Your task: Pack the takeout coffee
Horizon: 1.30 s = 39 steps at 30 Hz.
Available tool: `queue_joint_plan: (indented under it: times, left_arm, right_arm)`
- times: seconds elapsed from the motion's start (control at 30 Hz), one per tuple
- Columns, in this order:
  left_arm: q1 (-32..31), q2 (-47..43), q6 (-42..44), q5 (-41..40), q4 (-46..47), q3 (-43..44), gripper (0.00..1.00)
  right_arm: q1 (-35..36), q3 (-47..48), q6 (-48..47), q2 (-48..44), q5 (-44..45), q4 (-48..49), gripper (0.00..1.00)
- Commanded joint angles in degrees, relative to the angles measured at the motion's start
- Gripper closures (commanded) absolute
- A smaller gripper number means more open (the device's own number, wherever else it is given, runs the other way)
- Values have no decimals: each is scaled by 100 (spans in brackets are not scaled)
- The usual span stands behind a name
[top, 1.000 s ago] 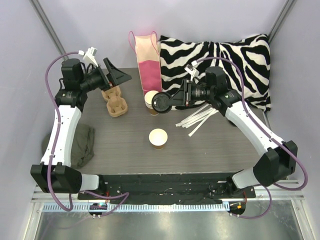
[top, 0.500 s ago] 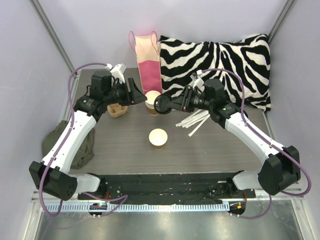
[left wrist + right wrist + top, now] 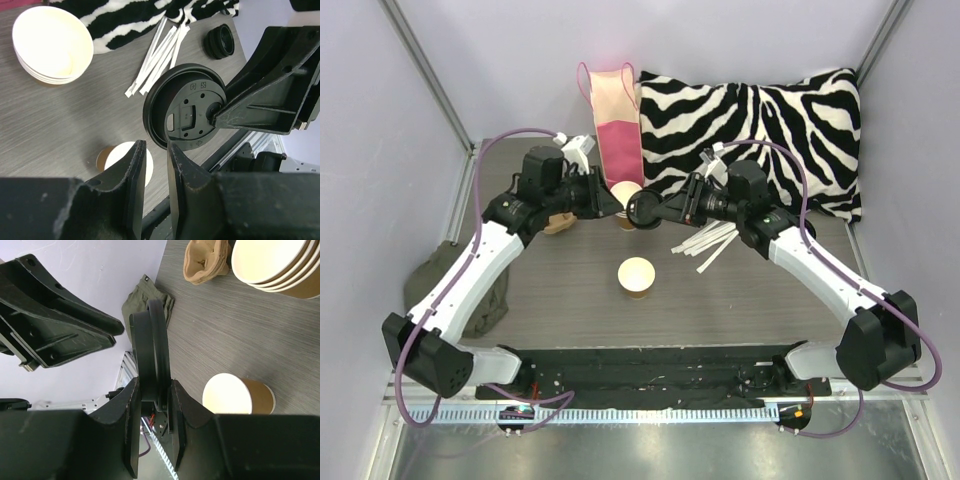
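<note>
Our right gripper [image 3: 153, 390] pinches the black lid [image 3: 185, 112] on its edge. Our left gripper [image 3: 156, 150] is at the lid's rim, fingers nearly together; we cannot tell if it grips. The brown cup [image 3: 636, 277] stands upright nearer our bases, midway between both arms. A second ago the left gripper was wide open, far off left.

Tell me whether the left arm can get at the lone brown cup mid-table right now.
Probably yes: the brown cup stands alone on the table, on the near side of the left gripper, and nothing lies between them.
</note>
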Motion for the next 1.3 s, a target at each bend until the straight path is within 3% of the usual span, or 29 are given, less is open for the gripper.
queue_joint_plan:
  times: [0.0, 0.53, 0.83, 0.87, 0.97, 1.03, 1.07, 1.13, 1.17, 1.27]
  left_arm:
    - [-208, 76, 145, 17, 202, 17, 73]
    - [-445, 304, 287, -247, 124, -9, 71]
    - [-463, 366, 172, -212, 106, -106, 93]
    - [-454, 383, 164, -168, 88, -115, 99]
    - [-454, 427, 225, -150, -52, -80, 100]
    - [-454, 410, 365, -141, -245, -62, 100]
    - [-463, 401, 453, -63, -333, -18, 100]
    - [-524, 305, 698, -88, -640, -18, 100]
    - [-542, 270, 769, -97, -737, -70, 100]
    - [-630, 217, 1146, -176, -1211, -158, 100]
  right_arm:
    - [63, -50, 98, -79, -109, 502, 99]
    - [107, -296, 239, -220, -285, 590, 99]
    - [134, -472, 300, -290, -408, 731, 99]
    - [134, -481, 309, -290, -408, 748, 99]
    - [134, -551, 335, -308, -417, 775, 98]
    - [134, -586, 309, -334, -408, 670, 84]
    - [125, -612, 266, -386, -382, 583, 68]
    - [46, -648, 65, -465, -329, 363, 54]
    - [2, -717, 11, -501, -320, 136, 40]
    - [-208, -841, -226, -650, -399, -253, 30]
